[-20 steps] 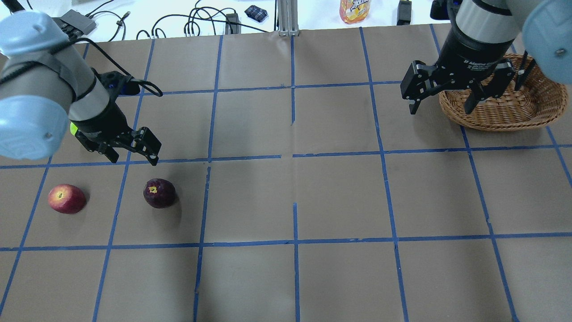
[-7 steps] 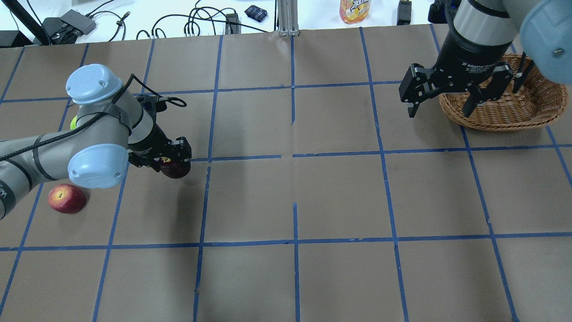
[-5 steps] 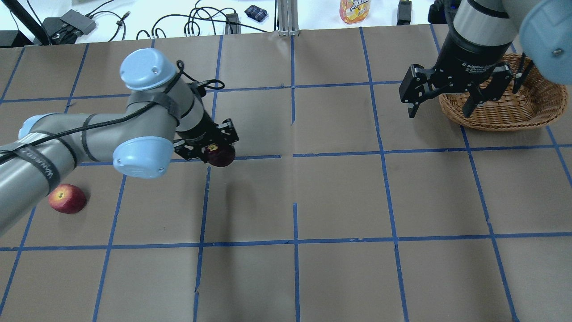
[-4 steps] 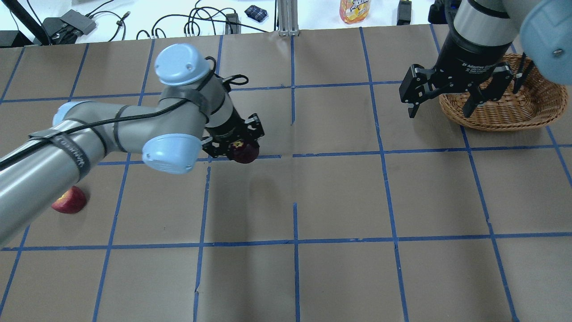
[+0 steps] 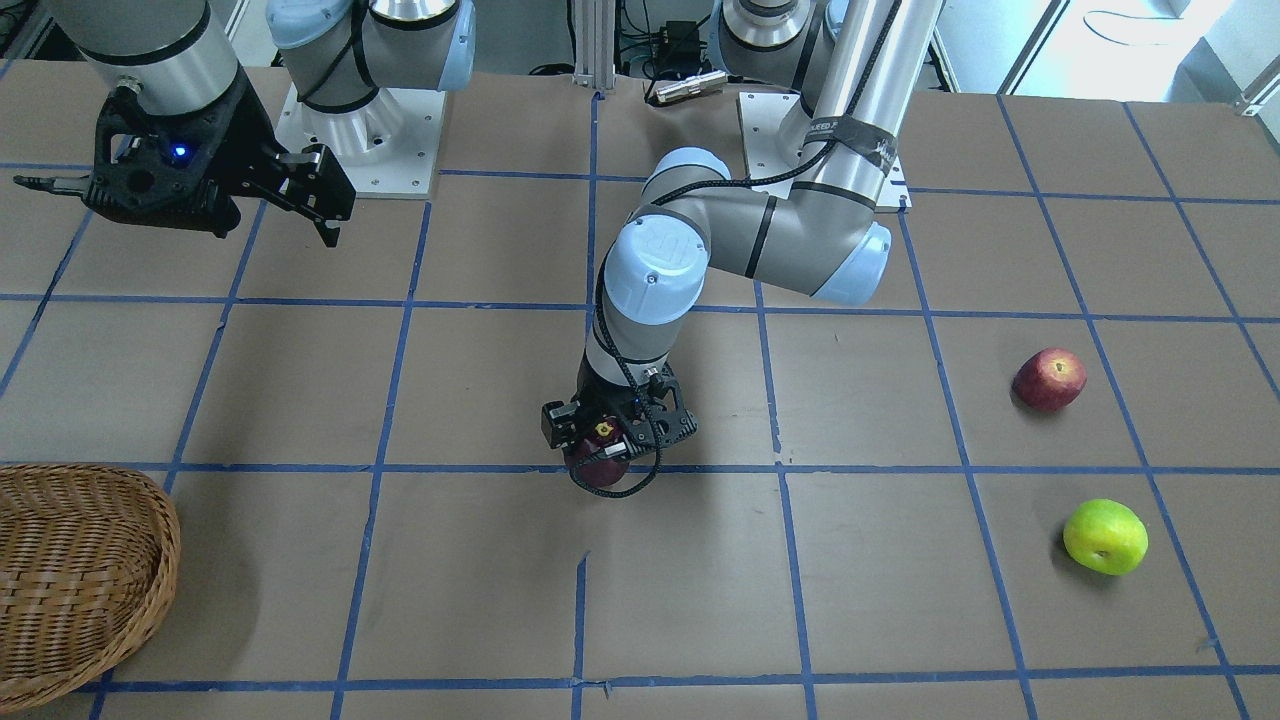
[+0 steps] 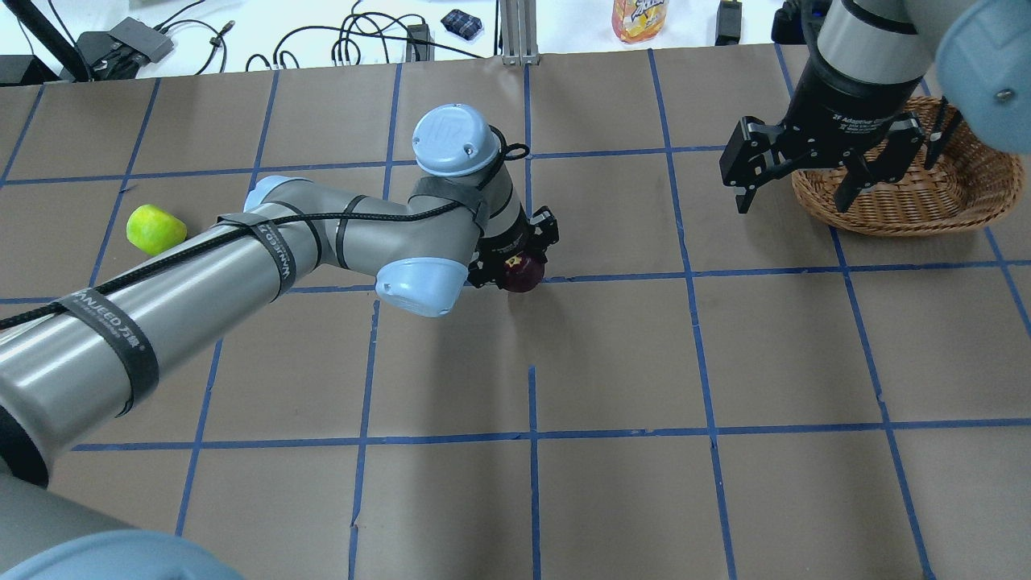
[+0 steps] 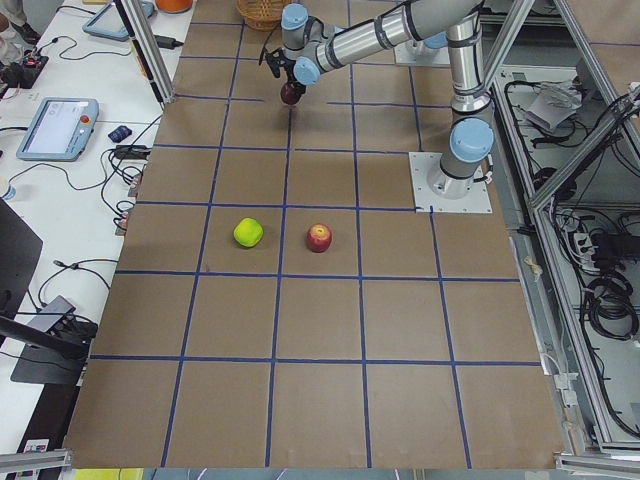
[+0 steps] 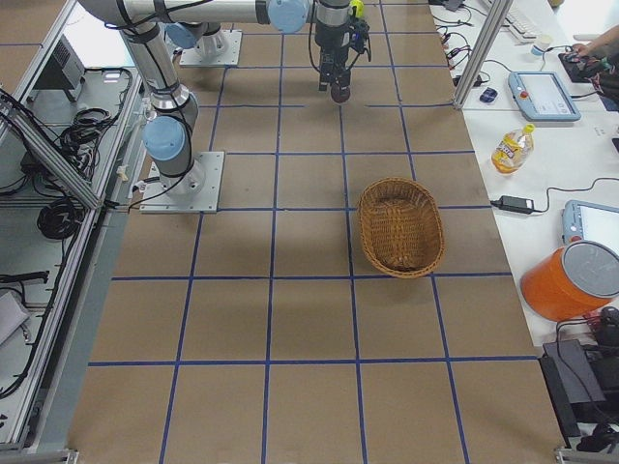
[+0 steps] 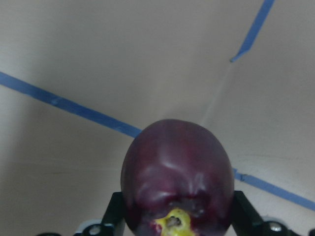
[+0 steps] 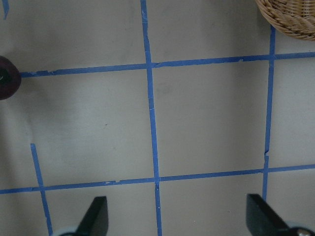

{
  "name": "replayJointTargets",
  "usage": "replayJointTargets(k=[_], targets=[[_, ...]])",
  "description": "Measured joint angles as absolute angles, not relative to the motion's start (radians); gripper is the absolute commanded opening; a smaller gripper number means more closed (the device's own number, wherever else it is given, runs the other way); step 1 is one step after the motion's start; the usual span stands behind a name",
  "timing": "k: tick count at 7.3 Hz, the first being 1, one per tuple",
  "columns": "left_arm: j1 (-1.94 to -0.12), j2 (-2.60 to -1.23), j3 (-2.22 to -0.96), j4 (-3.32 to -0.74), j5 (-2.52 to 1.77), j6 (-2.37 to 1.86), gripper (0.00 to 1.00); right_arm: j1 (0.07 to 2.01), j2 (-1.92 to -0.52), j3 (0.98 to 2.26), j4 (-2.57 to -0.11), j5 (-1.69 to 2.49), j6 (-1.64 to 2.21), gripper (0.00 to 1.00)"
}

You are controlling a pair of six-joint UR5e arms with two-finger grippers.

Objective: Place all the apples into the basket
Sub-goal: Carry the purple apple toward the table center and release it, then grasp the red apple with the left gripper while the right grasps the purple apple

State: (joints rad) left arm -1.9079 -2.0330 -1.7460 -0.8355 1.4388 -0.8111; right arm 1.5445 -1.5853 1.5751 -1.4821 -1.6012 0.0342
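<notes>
Two fruits rest apart on the brown paper counter point(image 5: 900, 600) in the front-facing view: a round red apple point(image 5: 1049, 380) and a yellow-green apple point(image 5: 1105, 537). Overhead, the left end effector point(image 6: 515, 259) grips the dark maroon apple point(image 6: 523, 275) mid-counter; the right end effector point(image 6: 792, 201) hangs open beside the oval wicker basket point(image 6: 966, 201).

Basket point(image 10: 293, 17): rim only, clipped at top-right corner. Dark apple point(image 10: 7, 77) far left of basket, cut by frame edge. Right gripper point(image 10: 179, 216) below basket, jaws spread wide. Blue tape grid point(image 10: 149, 98) on brown paper point(image 10: 211, 118).
</notes>
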Motion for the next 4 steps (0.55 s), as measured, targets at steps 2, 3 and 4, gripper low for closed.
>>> replayJointTargets(k=[2, 3, 4], targets=[[-1.907, -2.026, -1.737, -0.850, 1.442, -0.806, 1.00, 1.545, -1.583, 1.575, -1.482, -1.597, 0.037, 1.00], [-1.895, -2.006, -1.724, -0.892, 1.443, -0.766, 1.00, 1.545, -1.579, 1.575, -1.486, -1.591, 0.039, 1.00], [-1.863, -1.978, -1.696, -0.968, 1.444, -0.704, 1.00, 1.545, -1.573, 1.577, -1.494, -1.587, 0.045, 1.00]])
